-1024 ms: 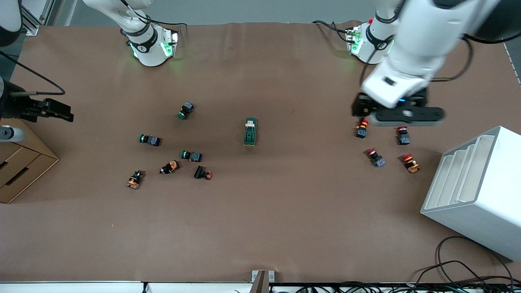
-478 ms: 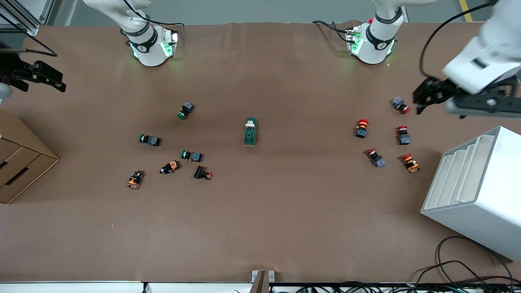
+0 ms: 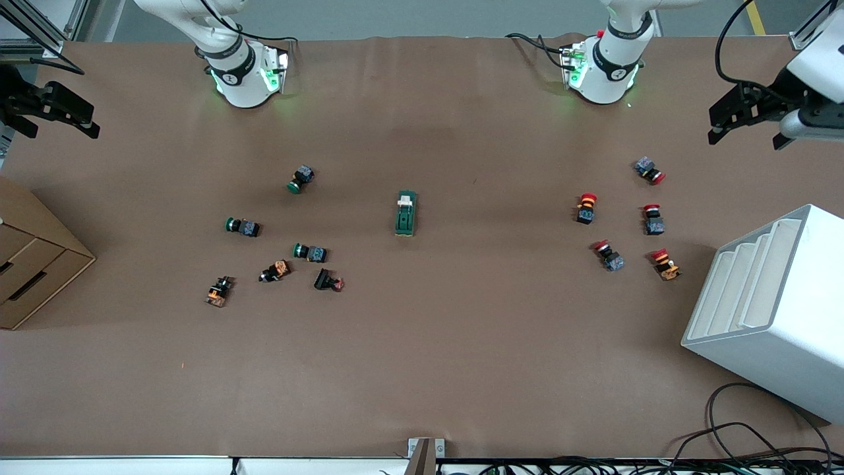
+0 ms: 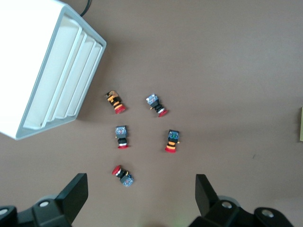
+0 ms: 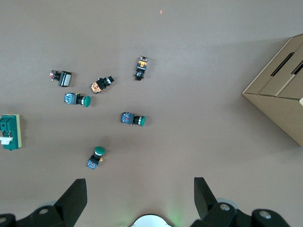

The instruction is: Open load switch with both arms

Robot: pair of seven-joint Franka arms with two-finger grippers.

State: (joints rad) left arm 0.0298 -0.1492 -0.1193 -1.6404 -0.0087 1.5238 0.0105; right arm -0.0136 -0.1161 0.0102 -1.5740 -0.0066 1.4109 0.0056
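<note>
A brown desk (image 3: 461,343) is seen from above, with two white robot arms based along its upper edge. The load switch (image 3: 405,214), a dark-green block with a white lever at the end toward the arm bases, lies flat near the middle of the desk, untouched and well apart from both arms.

The left end effector (image 3: 738,119) hangs high over the desk's edge at the left arm's end, its fingers (image 4: 75,194) spread wide apart and empty. Below it lie five red-capped push buttons (image 3: 585,207), next to a white slotted rack (image 3: 771,310).

The right end effector (image 3: 56,112) hangs over the edge at the right arm's end, its fingers (image 5: 73,198) also wide apart and empty. Green-capped push buttons (image 3: 300,179) and other small parts are scattered between it and the load switch. A cardboard box (image 3: 33,257) sits at that end.
</note>
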